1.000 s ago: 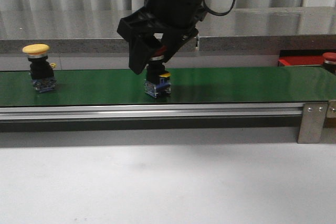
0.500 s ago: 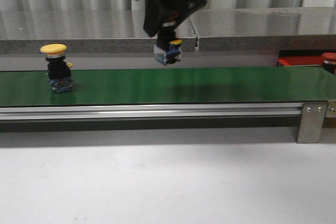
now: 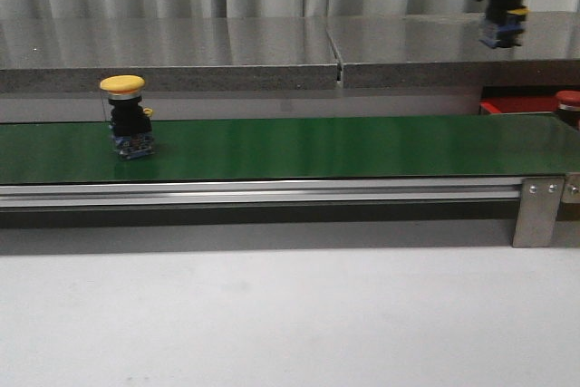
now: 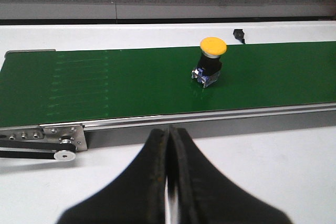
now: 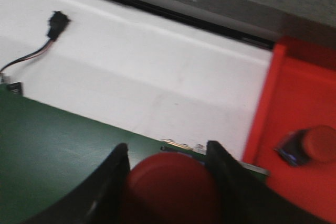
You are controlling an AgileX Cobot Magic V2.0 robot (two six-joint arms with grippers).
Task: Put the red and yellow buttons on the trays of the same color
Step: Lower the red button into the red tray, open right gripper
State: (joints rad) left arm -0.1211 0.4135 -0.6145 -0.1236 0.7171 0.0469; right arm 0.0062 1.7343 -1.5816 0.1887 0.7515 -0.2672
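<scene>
Red domed push button with dark body point(image 5: 170, 184) sits clamped between the right gripper point(image 5: 168, 182) fingers in the right wrist view, cap filling the gap, held up in the air near the right end of the long green conveyor belt point(image 3: 317, 147). Front view catches only the button's blue-and-yellow base point(image 3: 503, 29) hanging under the gripper at the top right corner; cap hidden there. Right wrist view alone shows the flat bright red plastic tray point(image 5: 294, 108) off the belt's end, with a second red-capped button point(image 5: 310, 145) standing upright on it; front view shows just a sliver of that tray point(image 3: 517, 104) and a red cap point(image 3: 568, 99) at the right edge. Yellow-capped push button with dark body point(image 3: 127, 115) stands upright on the belt toward its left end, about midway across; left wrist view also shows it point(image 4: 210, 61). Left gripper point(image 4: 169, 182) fingers pressed together, empty, over the white tabletop point(image 3: 272, 314) on the near side of the belt.
</scene>
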